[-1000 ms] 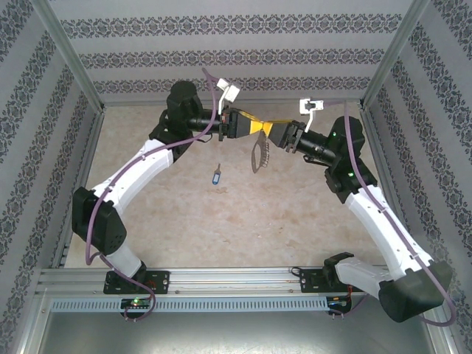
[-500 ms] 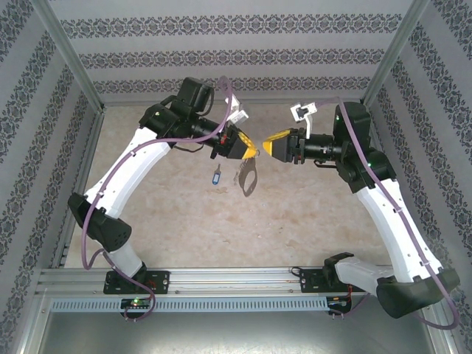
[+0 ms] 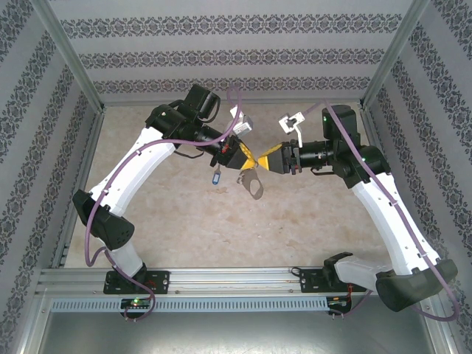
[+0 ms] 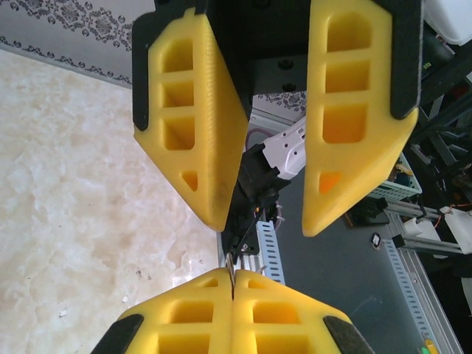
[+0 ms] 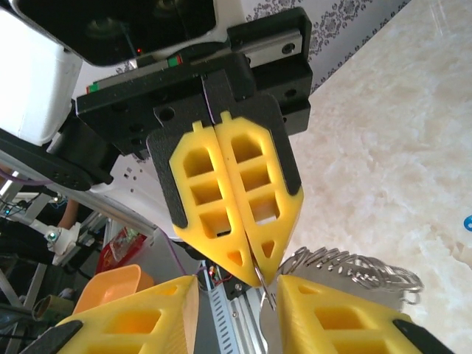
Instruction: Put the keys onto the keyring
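The keyring (image 3: 253, 184), a thin grey loop with small metal pieces strung along it, hangs in the air above the middle of the table. My left gripper (image 3: 248, 158) is shut on its upper wire. In the left wrist view the wire (image 4: 232, 274) sticks out from between the closed yellow fingers (image 4: 184, 321). My right gripper (image 3: 268, 161) faces the left one tip to tip and stands open, its fingers (image 5: 346, 317) on either side of the keyring (image 5: 354, 265) wire. The blue-headed key (image 3: 216, 177) lies on the table just left of the grippers.
The marble-patterned tabletop (image 3: 192, 221) is fenced by patterned walls and metal posts (image 3: 70, 66). A slotted rail (image 3: 221, 302) and both arm bases run along the near edge. Cables (image 3: 232, 99) loop over both wrists.
Both grippers have come toward the near side, the left one carrying the keyring with it. They parted briefly, and the right gripper has closed back in on the left one's tips.
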Robot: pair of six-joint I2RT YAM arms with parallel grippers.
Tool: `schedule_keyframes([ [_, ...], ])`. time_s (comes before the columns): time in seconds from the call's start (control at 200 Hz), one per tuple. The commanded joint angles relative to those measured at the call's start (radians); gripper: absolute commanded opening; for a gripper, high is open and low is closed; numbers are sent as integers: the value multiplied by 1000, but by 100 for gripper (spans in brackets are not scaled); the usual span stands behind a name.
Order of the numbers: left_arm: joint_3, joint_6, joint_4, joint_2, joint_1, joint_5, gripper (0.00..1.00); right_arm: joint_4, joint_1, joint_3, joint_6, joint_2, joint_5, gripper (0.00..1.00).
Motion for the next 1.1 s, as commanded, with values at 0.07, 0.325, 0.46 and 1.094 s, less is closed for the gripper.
schedule_keyframes([
  [0.07,2,41,-33,-27,-13,42,0,-56,26,34,-51,14,-9,35],
  [0.325,8,29,-19,-25,-13,62,0,-64,54,39,-61,35,7,31],
  [0.46,7,23,-14,-26,-13,73,0,-58,58,32,-61,35,13,24],
  [1.094,-386,-492,726,-201,49,199,30,385,-17,-98,183,-57,19,0],
])
